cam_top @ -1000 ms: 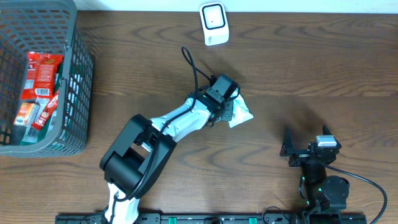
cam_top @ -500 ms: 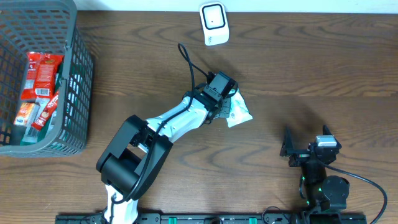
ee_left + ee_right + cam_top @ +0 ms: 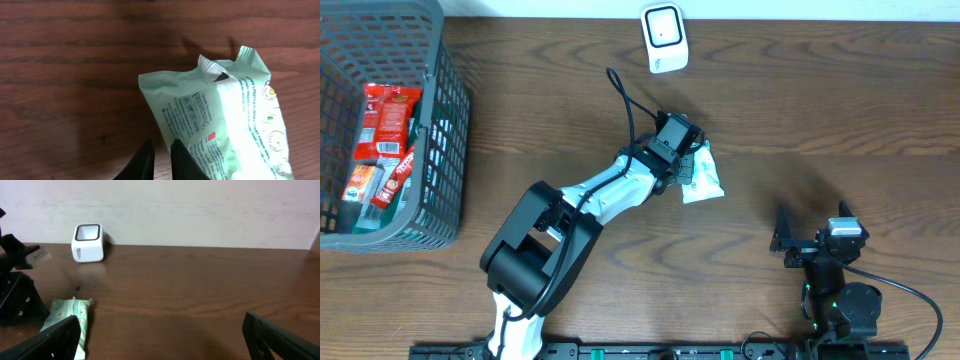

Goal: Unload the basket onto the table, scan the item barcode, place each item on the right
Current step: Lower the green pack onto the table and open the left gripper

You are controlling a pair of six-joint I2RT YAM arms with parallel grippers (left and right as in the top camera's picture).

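Basket [image 3: 446, 150] holds red packets [image 3: 388, 120]; left fingers [image 3: 145, 162] closed beside green packet [image 3: 220, 125], right fingers [image 3: 56, 339] wide open.

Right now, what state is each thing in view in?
wipes packet, lying flat on the table
left tool, nearly shut, at the wipes packet's edge, not pinching it
right tool, open, empty
barcode scanner, standing, window facing up
basket, upright, holding snack packets
snack packets, inside the basket
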